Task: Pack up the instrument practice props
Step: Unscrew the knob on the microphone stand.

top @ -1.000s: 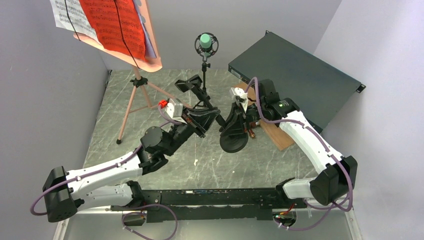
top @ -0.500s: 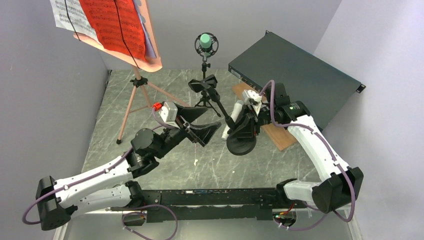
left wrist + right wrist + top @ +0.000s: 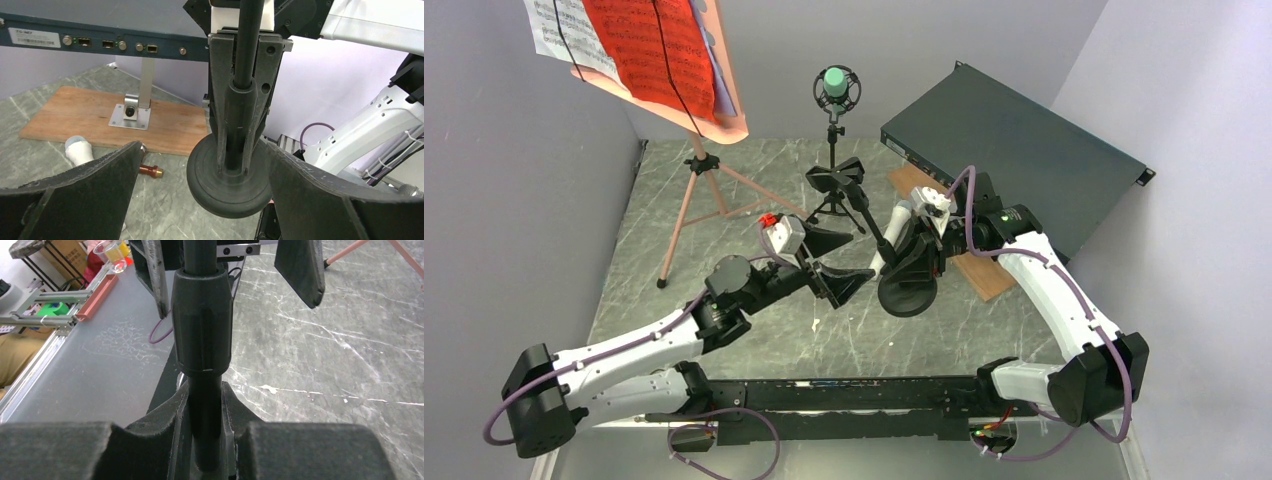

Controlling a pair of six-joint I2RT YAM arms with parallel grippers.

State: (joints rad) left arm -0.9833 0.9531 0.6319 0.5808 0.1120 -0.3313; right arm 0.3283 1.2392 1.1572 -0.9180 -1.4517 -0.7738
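Observation:
A black microphone mount with a round base [image 3: 909,291] hangs tilted well above the table, and my right gripper [image 3: 916,246] is shut on its pole [image 3: 202,330]. The mount's clip head [image 3: 836,178] points up and to the left. My left gripper [image 3: 832,262] stands open just left of the base [image 3: 227,172], touching nothing. A white microphone [image 3: 80,150] lies on the table by the wooden board. The green microphone [image 3: 835,84] sits in its black mount [image 3: 832,200] at the back. The pink tripod [image 3: 694,190] holds red [image 3: 649,45] and white pages [image 3: 559,35].
The dark green metal box [image 3: 1014,150] fills the back right, raised over the brown board [image 3: 100,115] on a metal bracket [image 3: 131,112]. A small red and gold plug [image 3: 150,171] lies beside the white microphone. Grey walls close in on both sides.
My left gripper has opened and come down a little. The right gripper has carried the mount a little to the right.

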